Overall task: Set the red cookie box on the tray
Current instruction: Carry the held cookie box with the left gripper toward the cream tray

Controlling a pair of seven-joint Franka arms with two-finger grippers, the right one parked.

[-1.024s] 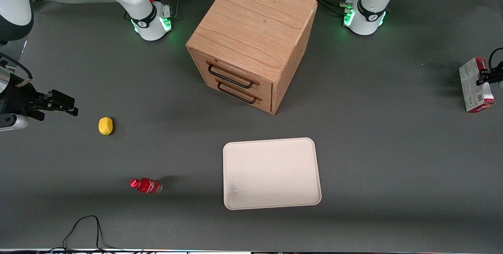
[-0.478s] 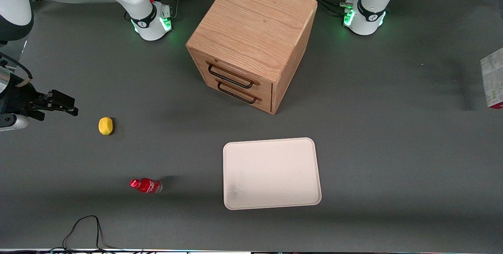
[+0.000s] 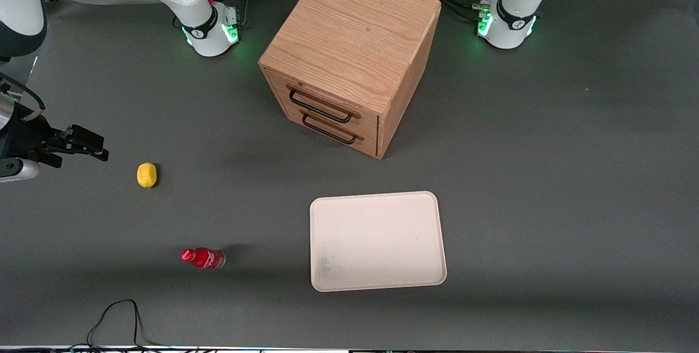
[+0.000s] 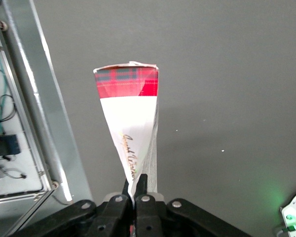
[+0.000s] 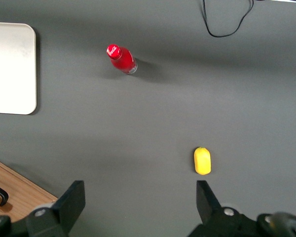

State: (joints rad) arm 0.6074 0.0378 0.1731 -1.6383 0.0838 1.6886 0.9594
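Starting with the front view, the tray [image 3: 378,241] is seen lying flat on the bench [image 3: 546,178], nearer to the camera than the wooden drawer cabinet [image 3: 349,58], at roughly 6 o'clock from it. Nothing rests on the tray, so placement is judged not yet done. A yellow object [image 3: 146,175] and a small red bottle [image 3: 202,258] lie toward the parked arm's end of the bench. Neither the red cookie box nor the working arm's gripper is shown in this view; both are judged to be outside the frame, toward the working arm's end.

Turning to the left wrist view, the red cookie box [image 4: 130,123] is held by the gripper [image 4: 135,190], whose fingers [image 4: 142,185] are clamped on the narrow end of the carton nearest the wrist. The box projects straight away from the gripper, at 12 o'clock from the fingertips, with its red tartan end farthest from them. Only grey bench surface is seen beneath the box, so it is judged to be lifted clear for transport. A metal frame rail [image 4: 39,98] runs alongside, indicating a position near the bench edge.

Turning to the right wrist view, a corner of the tray [image 5: 12,69], the bottle [image 5: 121,59] and the yellow object [image 5: 202,161] are shown; the box is not shown.
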